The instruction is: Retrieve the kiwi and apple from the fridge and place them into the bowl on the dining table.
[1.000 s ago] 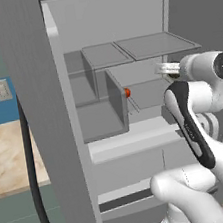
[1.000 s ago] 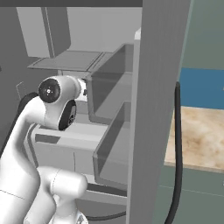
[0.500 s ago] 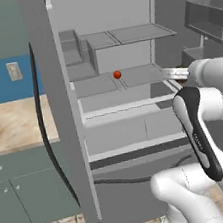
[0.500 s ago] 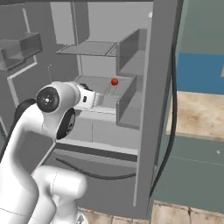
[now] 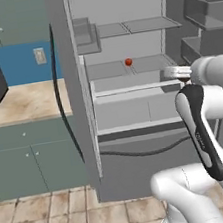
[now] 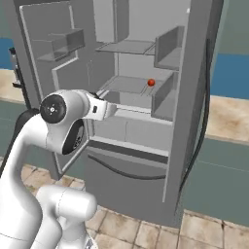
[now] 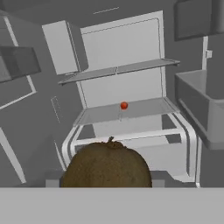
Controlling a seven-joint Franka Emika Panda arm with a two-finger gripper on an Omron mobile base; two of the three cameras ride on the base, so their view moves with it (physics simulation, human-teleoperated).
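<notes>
The fridge (image 5: 133, 105) stands open, its doors swung wide to both sides. On the middle shelf (image 7: 127, 111), near its back edge, sits the apple (image 5: 128, 62), alone and well apart from the arm. In the hand view the kiwi (image 7: 108, 165) bulks large at the bottom, right in front of the camera, pinched in the gripper (image 6: 111, 110), outside the fridge front.
</notes>
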